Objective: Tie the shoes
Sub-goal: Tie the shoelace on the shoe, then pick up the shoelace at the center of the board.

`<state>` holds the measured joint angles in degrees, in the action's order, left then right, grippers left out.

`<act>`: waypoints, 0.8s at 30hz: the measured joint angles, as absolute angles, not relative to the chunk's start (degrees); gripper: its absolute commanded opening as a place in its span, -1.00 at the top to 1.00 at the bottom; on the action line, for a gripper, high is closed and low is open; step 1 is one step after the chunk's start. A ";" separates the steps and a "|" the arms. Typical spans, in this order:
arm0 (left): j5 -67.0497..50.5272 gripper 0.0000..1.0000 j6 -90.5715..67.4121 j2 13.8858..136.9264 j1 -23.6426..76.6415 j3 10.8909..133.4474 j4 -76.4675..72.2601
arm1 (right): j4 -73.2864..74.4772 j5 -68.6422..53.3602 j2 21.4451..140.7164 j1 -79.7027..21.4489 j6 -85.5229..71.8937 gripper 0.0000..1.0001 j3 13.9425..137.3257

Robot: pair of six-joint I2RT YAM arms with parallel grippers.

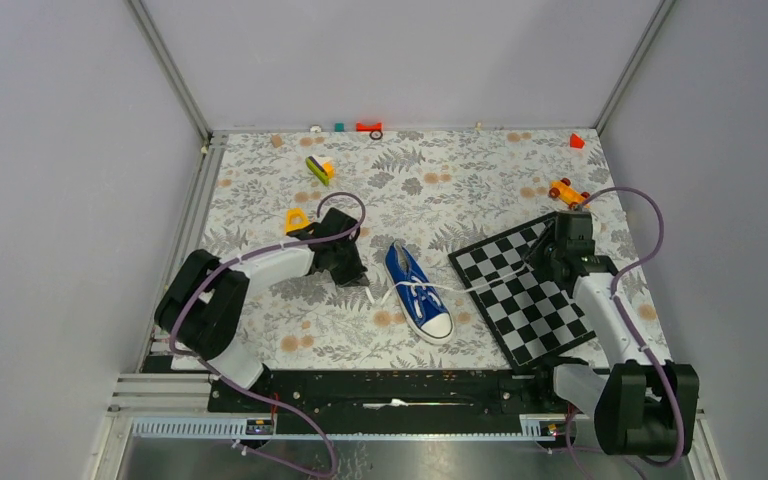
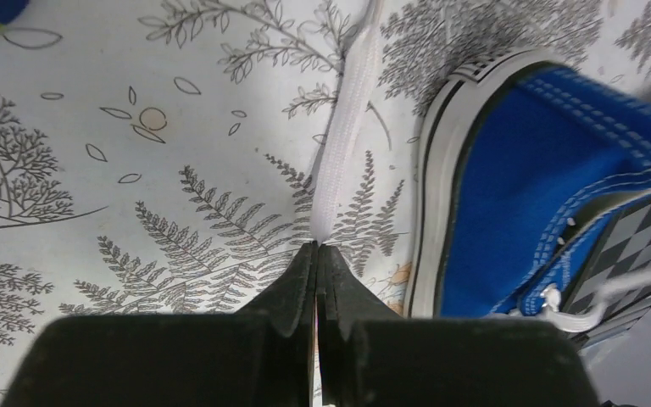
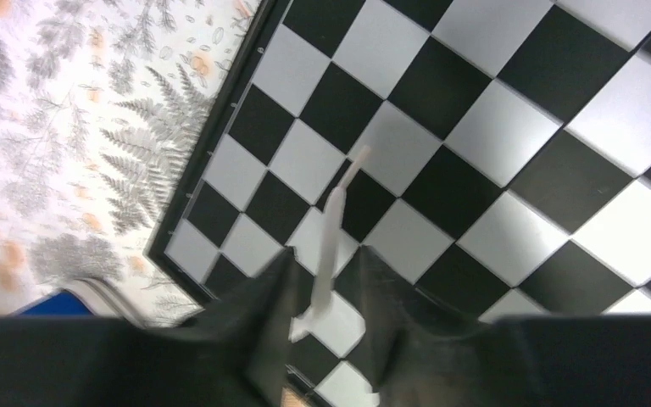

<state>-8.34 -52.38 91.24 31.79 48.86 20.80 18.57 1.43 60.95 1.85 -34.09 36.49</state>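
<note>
A blue sneaker with a white toe cap lies on the fern-patterned mat, toe toward the arms. My left gripper is just left of it. In the left wrist view this gripper is shut on a white lace that runs away across the mat, with the sneaker's side to its right. The other lace stretches right over the checkerboard to my right gripper. In the right wrist view this gripper has its fingers apart, with the lace end hanging loose between them.
A yellow toy lies behind my left gripper. A green-and-yellow toy lies further back. An orange toy car sits behind the board. A red block and small pieces sit along the back wall.
</note>
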 measured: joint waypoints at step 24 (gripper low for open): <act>3.73 -0.64 -70.65 64.29 37.52 40.32 23.64 | 16.71 -1.67 44.97 -25.96 -60.84 -0.31 23.00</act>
